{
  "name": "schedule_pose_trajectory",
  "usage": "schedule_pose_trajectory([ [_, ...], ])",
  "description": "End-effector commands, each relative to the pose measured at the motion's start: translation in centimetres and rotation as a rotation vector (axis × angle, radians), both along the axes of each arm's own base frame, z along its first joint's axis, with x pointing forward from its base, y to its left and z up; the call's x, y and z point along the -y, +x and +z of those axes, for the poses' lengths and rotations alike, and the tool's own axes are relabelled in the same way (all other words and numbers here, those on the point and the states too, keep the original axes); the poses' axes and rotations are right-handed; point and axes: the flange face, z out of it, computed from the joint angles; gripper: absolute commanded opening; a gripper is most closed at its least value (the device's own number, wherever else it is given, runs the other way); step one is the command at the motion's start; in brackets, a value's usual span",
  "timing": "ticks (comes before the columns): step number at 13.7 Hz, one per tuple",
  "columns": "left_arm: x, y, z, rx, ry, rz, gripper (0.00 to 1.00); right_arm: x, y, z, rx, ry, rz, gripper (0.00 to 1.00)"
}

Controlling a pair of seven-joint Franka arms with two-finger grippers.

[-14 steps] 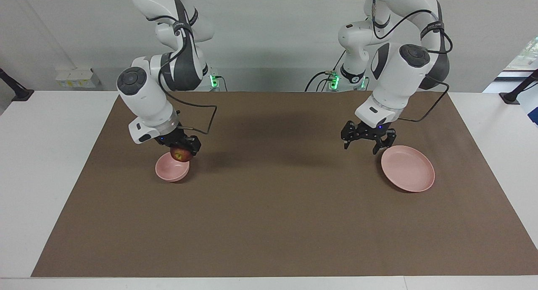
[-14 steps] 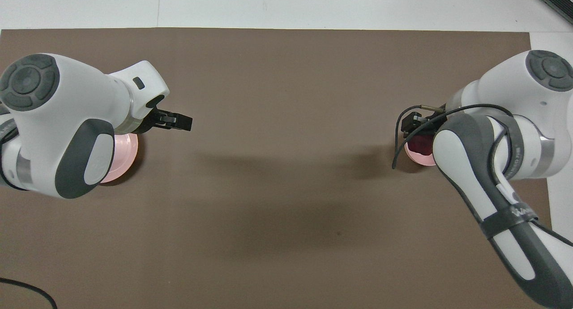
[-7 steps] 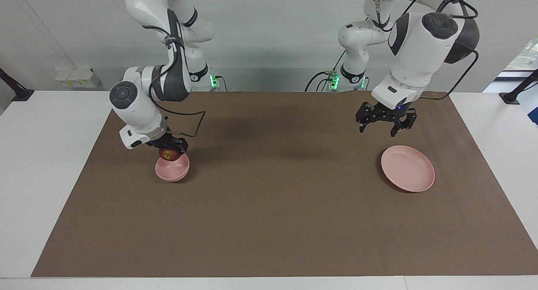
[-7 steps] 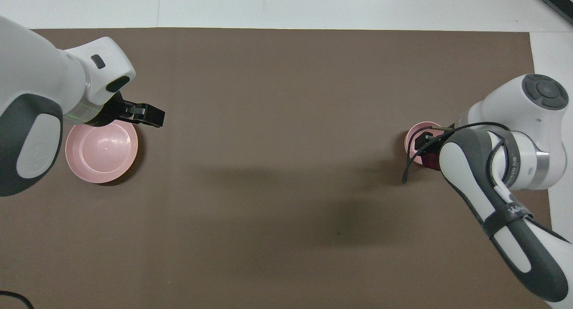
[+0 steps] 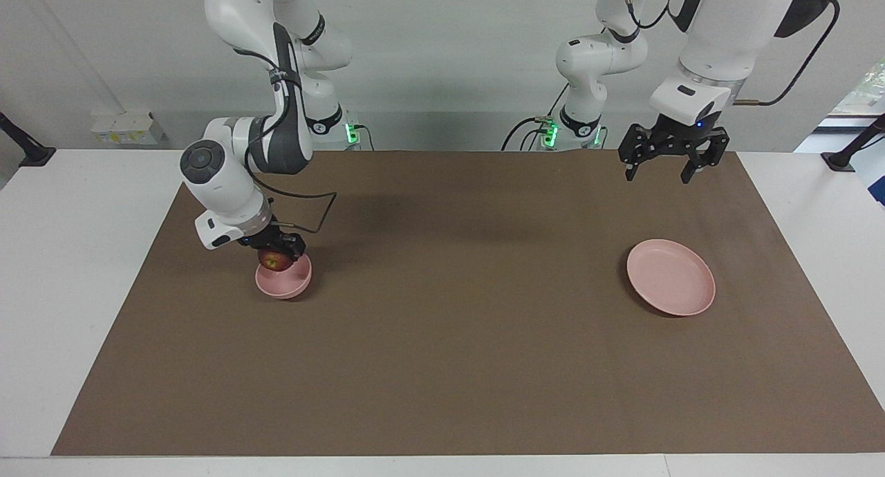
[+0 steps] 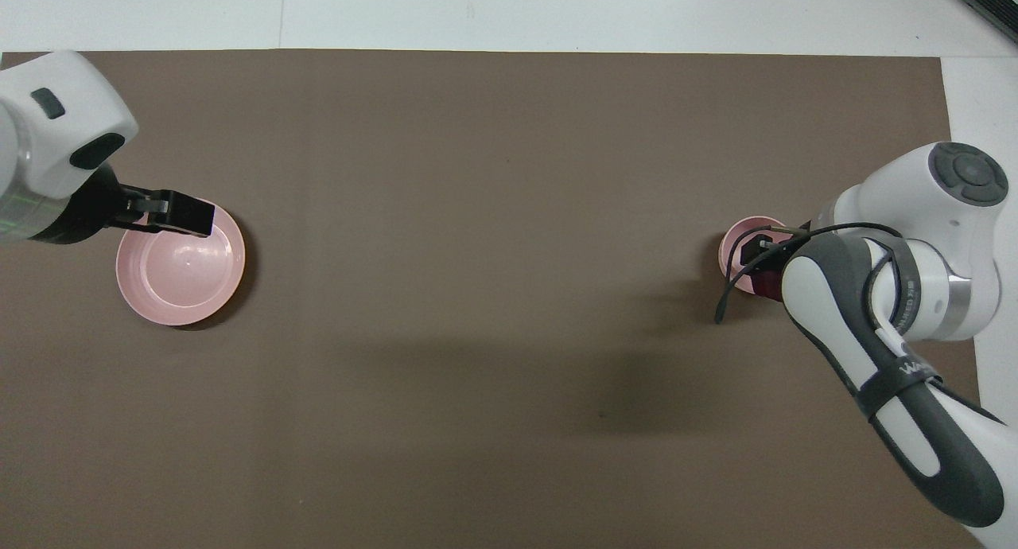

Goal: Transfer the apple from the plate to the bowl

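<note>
Facing view: right gripper clamped on apple, apple above bowl rim, off to one side. Left gripper jaws spread, empty, raised over brown mat near robots. Plate bare. Risk: release off-centre, apple rolls out; fingers catch rim, tip bowl.

Overhead view: right arm hides most of bowl, apple sliver visible. Left gripper over plate edge. Nothing else around, path free.
</note>
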Motion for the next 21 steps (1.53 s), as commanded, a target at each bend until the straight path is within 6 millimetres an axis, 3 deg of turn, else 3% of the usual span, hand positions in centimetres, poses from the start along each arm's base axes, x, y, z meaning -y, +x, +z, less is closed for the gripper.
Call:
schedule_pose_trajectory([
  [1,-1.0,-1.3,3.1,-0.022,0.005,0.007,1.0,0.3,0.1,-0.8,0.012,-0.012,0.023,0.16],
  [3,-2.0,-2.6,3.9,-0.076,-0.021,0.014,1.0,0.3,0.3,-1.3,0.009,-0.013,0.028,0.31],
  [6,-2.5,-3.6,4.8,-0.107,-0.024,0.023,1.0,0.4,0.7,-1.2,0.015,-0.013,0.027,0.41],
  [10,-2.7,-3.6,4.9,-0.108,-0.025,0.026,1.0,0.1,2.2,-0.4,0.031,-0.005,0.021,0.41],
  [15,-4.4,-3.0,5.6,-0.088,-0.031,-0.035,1.0,-0.7,2.5,-1.7,0.042,-0.003,0.014,0.46],
  [16,-4.8,-2.9,5.7,-0.087,-0.04,-0.036,1.0,-0.6,2.6,-1.7,0.043,-0.003,0.007,0.54],
  [17,-5.4,-2.9,5.7,-0.089,-0.071,-0.025,1.0,-0.6,2.6,-1.7,0.043,-0.003,0.005,0.74],
  [19,-7.0,-2.5,6.0,-0.071,-0.098,-0.005,1.0,-0.5,2.6,-1.7,0.045,-0.003,0.005,1.0],
  [21,-7.6,-2.5,6.4,-0.059,-0.105,-0.001,1.0,-0.6,2.6,-1.6,0.045,-0.011,0.022,1.0],
])
